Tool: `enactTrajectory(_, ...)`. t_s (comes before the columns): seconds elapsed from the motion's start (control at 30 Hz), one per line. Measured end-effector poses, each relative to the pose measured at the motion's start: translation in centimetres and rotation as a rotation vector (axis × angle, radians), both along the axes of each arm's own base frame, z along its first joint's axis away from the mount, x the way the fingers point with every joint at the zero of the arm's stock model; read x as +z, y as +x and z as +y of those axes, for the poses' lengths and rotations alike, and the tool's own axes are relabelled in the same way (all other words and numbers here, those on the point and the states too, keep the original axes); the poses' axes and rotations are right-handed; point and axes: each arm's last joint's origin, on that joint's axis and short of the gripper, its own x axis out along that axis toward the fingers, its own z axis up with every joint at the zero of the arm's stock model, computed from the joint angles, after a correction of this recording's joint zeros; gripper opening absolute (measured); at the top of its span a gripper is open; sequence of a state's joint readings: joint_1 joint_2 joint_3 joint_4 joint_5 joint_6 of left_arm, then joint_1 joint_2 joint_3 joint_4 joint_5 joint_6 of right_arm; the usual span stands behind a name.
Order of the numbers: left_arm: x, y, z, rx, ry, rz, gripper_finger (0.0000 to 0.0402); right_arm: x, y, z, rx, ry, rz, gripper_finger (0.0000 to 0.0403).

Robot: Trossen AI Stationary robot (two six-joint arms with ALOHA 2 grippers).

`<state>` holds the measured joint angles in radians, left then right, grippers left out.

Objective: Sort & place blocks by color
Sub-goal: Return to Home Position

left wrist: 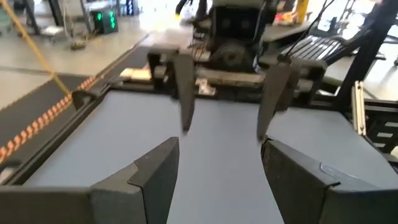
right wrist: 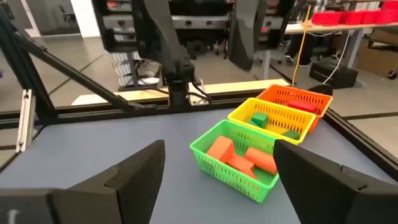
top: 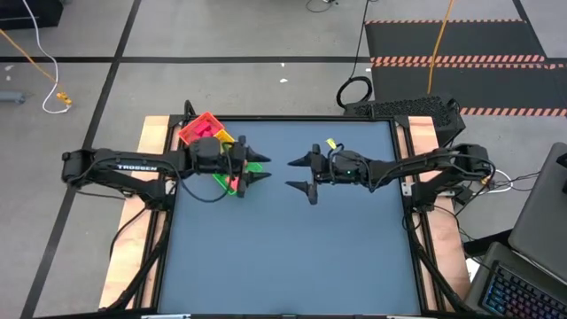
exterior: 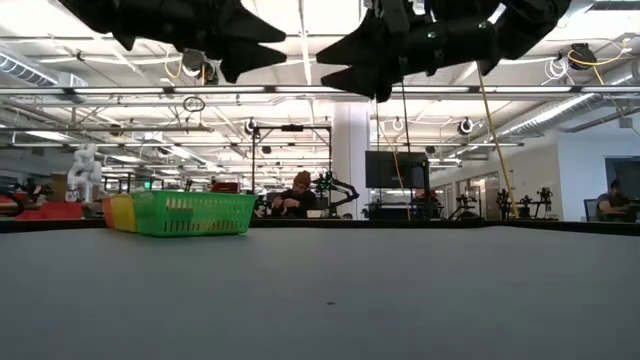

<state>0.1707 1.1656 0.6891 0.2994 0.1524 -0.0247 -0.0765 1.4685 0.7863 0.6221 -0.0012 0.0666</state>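
Across the dark matte surface [top: 292, 257] I am watching both arms hanging raised and facing each other near the middle (the low view is showing them only as black shapes along its top edge). The left gripper [top: 255, 163] is hovering over the green end of the three-compartment plastic mesh tray [right wrist: 214, 167], its fingers spread apart and empty. The right gripper [top: 296, 174] is hanging just opposite, apart from it, fingers likewise spread and empty. The tray is sitting near the surface's far left corner, partly hidden under the left arm from above. Small pink-red toy blocks [right wrist: 247, 159] are lying in its green compartment, and small green toy blocks [right wrist: 259, 119] are lying in the yellow one beside it; the orange-red compartment is holding red toy blocks. Behind the surface, a seated person [exterior: 300, 196] is sitting in a bright workshop hall.
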Motion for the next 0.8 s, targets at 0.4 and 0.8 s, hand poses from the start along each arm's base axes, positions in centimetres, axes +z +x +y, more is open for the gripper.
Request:
enactTrajectory(0.4,-0.6,-1.6,-0.6,-0.011,-0.050,0.165,0.0031,0.5,-4.9,1.0,0.027,-0.004,0.101,0.0165)
enactTrajectory(0.8,-5.6,-7.8,-2.1,-0.033,-0.114,-0.036,0.0002,-3.5,-13.8,1.5,0.015,0.083,0.003,0.0011)
